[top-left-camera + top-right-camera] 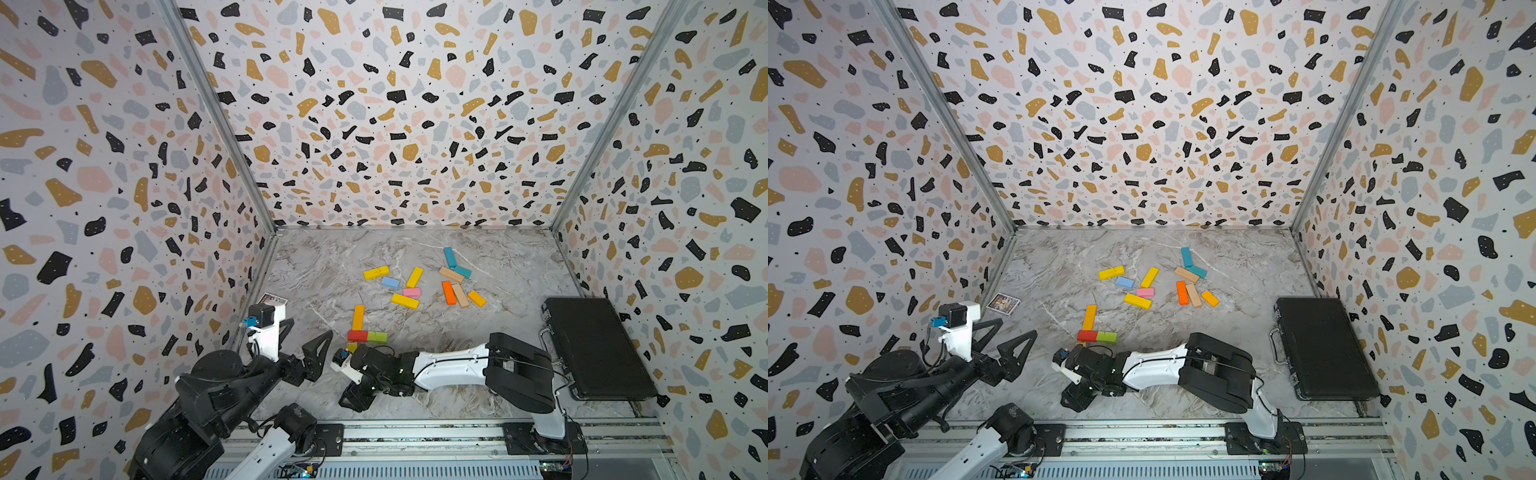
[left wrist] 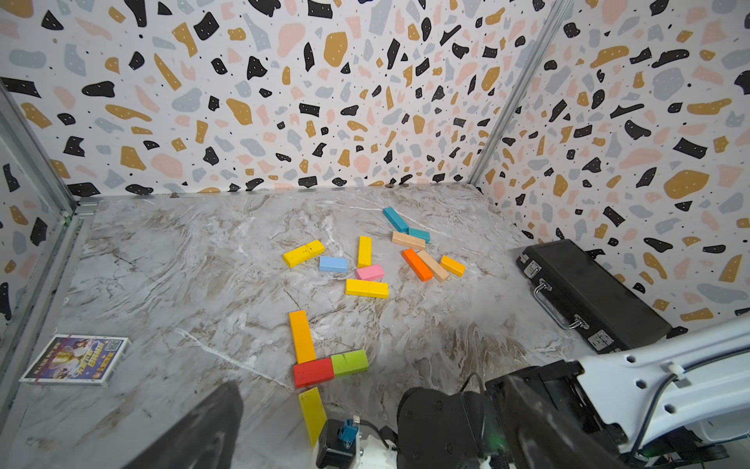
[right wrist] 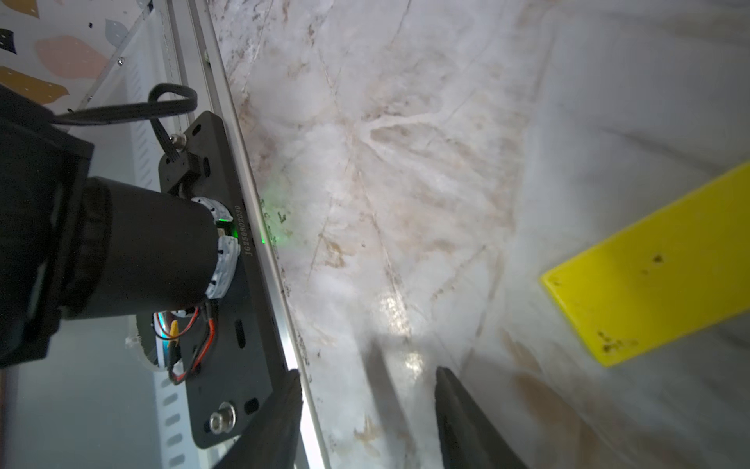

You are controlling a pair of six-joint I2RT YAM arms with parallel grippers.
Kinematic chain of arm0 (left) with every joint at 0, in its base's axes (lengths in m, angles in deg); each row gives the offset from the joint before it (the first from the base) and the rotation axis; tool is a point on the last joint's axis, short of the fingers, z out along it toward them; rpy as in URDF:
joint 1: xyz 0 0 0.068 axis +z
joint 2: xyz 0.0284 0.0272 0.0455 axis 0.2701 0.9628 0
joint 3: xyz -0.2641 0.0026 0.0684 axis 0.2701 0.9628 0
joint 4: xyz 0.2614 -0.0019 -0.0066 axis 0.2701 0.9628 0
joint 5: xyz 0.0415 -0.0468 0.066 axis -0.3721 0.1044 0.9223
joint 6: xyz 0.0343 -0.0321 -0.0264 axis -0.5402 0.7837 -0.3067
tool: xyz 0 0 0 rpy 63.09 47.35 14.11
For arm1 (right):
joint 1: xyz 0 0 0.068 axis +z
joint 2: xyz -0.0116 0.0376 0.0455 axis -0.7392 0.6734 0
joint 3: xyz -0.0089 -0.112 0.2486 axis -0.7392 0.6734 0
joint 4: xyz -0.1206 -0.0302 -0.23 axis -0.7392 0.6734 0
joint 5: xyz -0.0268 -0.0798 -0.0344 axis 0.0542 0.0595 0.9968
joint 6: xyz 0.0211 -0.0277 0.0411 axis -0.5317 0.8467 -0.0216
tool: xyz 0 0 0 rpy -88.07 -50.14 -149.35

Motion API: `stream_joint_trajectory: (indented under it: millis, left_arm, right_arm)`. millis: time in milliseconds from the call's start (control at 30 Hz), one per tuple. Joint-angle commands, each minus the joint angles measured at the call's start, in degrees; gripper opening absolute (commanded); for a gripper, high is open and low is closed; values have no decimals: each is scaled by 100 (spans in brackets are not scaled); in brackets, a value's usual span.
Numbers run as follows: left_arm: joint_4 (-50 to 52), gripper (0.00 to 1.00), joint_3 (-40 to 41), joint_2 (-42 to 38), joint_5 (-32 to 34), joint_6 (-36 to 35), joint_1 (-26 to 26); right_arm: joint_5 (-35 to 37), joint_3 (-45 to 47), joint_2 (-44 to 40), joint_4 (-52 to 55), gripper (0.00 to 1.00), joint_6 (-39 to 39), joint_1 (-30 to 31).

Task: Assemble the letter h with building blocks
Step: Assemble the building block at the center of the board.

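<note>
An orange block (image 1: 358,317) stands lengthwise above a red block (image 1: 358,336), and a green block (image 1: 377,336) butts against the red one's right end. A yellow block (image 2: 312,414) lies just below the red one, its near end hidden under my right wrist; it also shows in the right wrist view as the yellow block (image 3: 649,276), flat on the table off to one side of the jaws. My right gripper (image 1: 353,401) is open over bare table, pointing at the front rail. My left gripper (image 1: 309,328) is wide open and empty, left of the group. Several loose blocks (image 1: 405,301) lie farther back.
A shut black case (image 1: 598,349) lies at the right wall. A picture card (image 1: 272,298) sits by the left wall. A metal rail (image 1: 415,432) with both arm bases runs along the front. Patterned walls close in three sides.
</note>
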Motion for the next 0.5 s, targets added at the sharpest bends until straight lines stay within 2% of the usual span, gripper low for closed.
stream_joint_trajectory:
  millis: [0,167,333,467]
  left_arm:
    - [48,99,-165,-62,166,-154,21]
    - [131,99,-180,-79,214,-174,21]
    - [163,99,-193,-90,285,-225,21]
    - [181,99,-198,-84,341,-268,21]
  right_arm:
    - [-160,-169,12,265,56,-361,-99]
    - [-356,-225,110,172,63,-712,-226]
    - [-604,-307,166,108,76,-1065,-336]
    - [-821,-471,207,134,78,-1216,-367]
